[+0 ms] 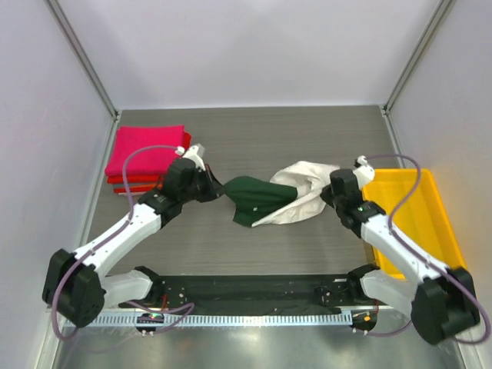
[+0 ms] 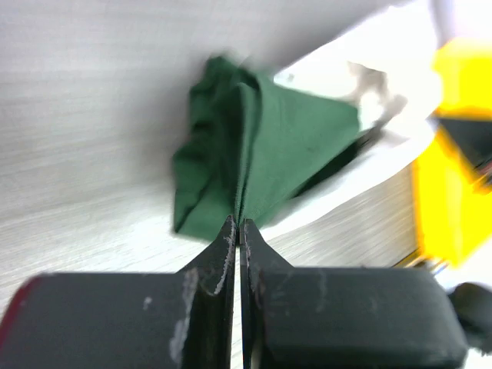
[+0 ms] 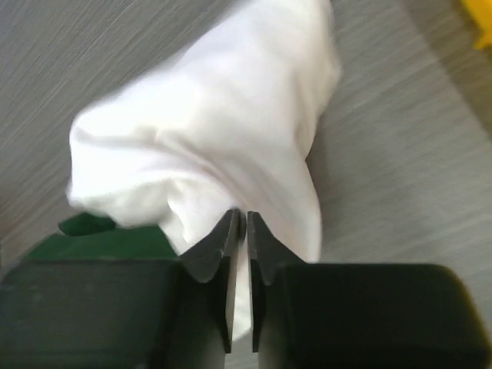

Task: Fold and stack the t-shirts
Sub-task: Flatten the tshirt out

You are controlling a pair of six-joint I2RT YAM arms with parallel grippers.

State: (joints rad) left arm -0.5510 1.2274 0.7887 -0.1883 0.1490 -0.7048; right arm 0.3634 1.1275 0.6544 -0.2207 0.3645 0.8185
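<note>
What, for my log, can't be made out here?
Top view: any print on the cream-white and dark green cloth t-shirt, hidden in its folds.
Top view: red folded shirts under the magenta-pink folded shirt, too small to count.
Left wrist: yellow plastic tray, blurred, cut by right edge.

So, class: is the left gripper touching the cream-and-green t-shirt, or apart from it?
Touching. The left wrist view shows the left gripper shut on the t-shirt, green cloth pinched between its tips.
</note>
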